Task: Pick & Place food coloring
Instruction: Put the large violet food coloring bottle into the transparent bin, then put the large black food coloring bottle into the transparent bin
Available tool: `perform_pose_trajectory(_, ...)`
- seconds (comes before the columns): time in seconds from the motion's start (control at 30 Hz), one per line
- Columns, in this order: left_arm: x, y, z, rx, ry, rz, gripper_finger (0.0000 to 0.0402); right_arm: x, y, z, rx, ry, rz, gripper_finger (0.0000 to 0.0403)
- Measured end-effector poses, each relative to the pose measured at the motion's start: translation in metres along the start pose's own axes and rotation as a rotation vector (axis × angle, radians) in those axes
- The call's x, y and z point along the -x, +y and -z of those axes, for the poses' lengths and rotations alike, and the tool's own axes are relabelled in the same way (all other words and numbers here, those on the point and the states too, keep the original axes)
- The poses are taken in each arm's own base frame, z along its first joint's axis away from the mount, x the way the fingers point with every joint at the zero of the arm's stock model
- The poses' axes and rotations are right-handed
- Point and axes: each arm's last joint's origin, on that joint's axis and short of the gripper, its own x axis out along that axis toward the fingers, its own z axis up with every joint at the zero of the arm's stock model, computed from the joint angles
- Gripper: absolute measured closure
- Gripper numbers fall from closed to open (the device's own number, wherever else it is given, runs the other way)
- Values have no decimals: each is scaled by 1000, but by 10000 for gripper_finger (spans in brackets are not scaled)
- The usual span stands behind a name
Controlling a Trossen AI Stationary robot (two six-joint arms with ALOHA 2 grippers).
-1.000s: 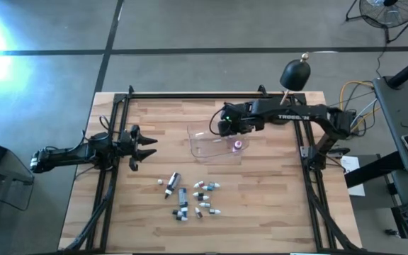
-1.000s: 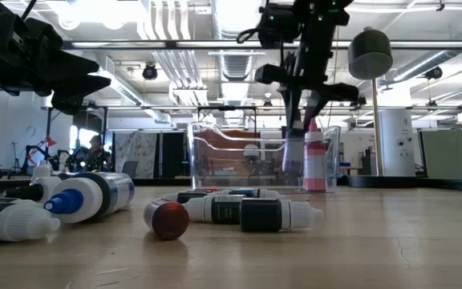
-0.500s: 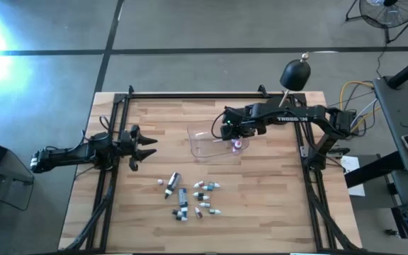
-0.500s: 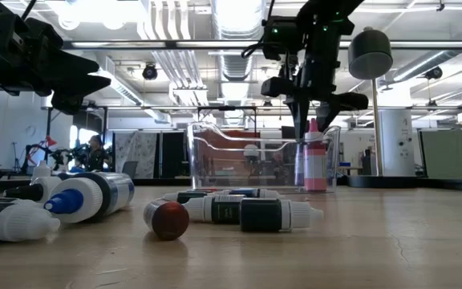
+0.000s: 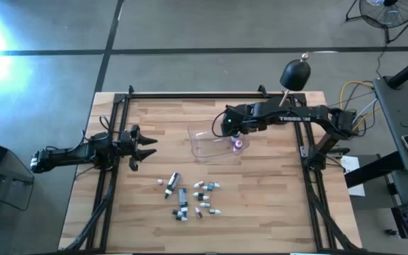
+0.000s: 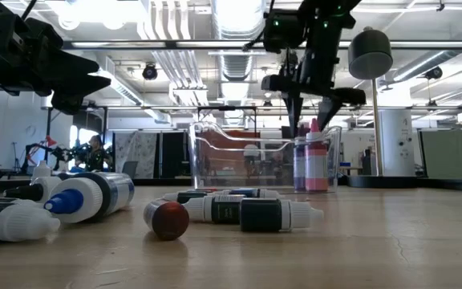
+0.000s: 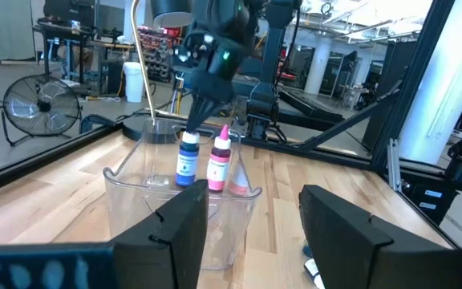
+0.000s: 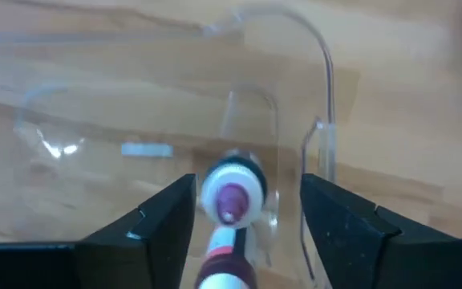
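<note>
Table (image 5: 275, 205): wooden top framed by dark rails, seen whole from above; both arms, the tub and the bottles are carried on or over it.

Right arm: stretched from the right edge towards the middle of the table, above the tub.

Left arm: reached in across the left edge towards the middle of the table, well apart from the tub and the bottles.

Lamp (image 5: 295, 74): black dome on a stalk, set at the far edge near the right corner.

Tub (image 5: 205, 145): clear plastic, placed near the table's middle, slightly towards the far edge.

Right gripper (image 5: 234, 127): held over the tub's right end, fingers spread apart with nothing between them; in the low view (image 6: 309, 108) the fingertips are seen just above the caps of the two upright bottles, and in its own wrist view (image 8: 237, 215) the pink-tipped cap is seen between the fingers, untouched.

Left gripper (image 5: 147, 147): held open and empty near the left edge, pointed towards the tub.

Bottles in tub: two are stood upright side by side at the tub's right end, a pink bottle (image 7: 218, 164) and a blue bottle (image 7: 188, 160) just beside it.

Loose bottles (image 5: 190, 197): a scattered group is laid on the table between the tub and the near edge, most of them on their sides.
</note>
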Motion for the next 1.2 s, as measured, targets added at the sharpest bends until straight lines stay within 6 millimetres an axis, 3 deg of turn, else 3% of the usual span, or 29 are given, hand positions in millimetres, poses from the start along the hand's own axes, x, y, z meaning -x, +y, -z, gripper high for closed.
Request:
perform_pose_trajectory(0.23, 0, 0, 0, 0, 0, 0, 229, 31, 18, -1, 138, -134, -65, 170)
perform_pose_trajectory(0.37, 0, 0, 0, 0, 0, 0, 229, 54, 35, 12, 320, -278, -82, 170)
perform_pose_trajectory(0.47, 0, 0, 0, 0, 0, 0, 229, 66, 43, 23, 362, -341, -96, 170)
perform_pose_trajectory(0.67, 0, 0, -1, -174, -13, -1, 229, 79, 51, 38, 398, -372, -132, 170)
perform_pose_trajectory(0.93, 0, 0, -2, -100, -16, -4, 229, 85, 55, 57, 380, -354, -176, 170)
perform_pose_trajectory(1.0, 0, 0, -3, -21, -26, -2, 229, 87, 56, 62, 366, -348, -188, 170)
perform_pose_trajectory(1.2, 0, 0, -3, 474, -34, -6, 229, 92, 58, 78, 340, -331, -224, 170)
